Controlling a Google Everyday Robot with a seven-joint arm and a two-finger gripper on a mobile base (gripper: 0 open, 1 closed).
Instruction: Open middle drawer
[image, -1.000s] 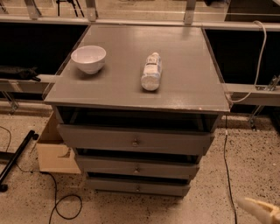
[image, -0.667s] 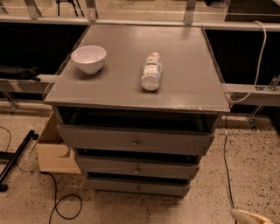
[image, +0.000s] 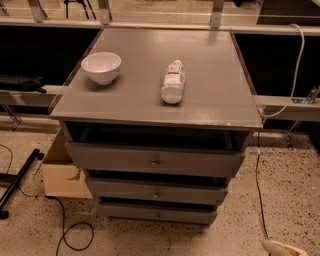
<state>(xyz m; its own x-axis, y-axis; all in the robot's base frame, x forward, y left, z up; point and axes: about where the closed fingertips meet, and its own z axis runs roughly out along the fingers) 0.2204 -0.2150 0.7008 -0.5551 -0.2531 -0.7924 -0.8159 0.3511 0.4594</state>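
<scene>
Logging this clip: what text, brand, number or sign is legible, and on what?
Plastic bottle label: print too blurred to read.
White bowl, middle drawer, cardboard box: no text.
Gripper, low in the bottom right corner: no markings readable.

Gripper (image: 281, 248) low in the bottom right corner of view — cream-white, smooth, elongated, rounded at its left end — faintly yellowish.
</scene>
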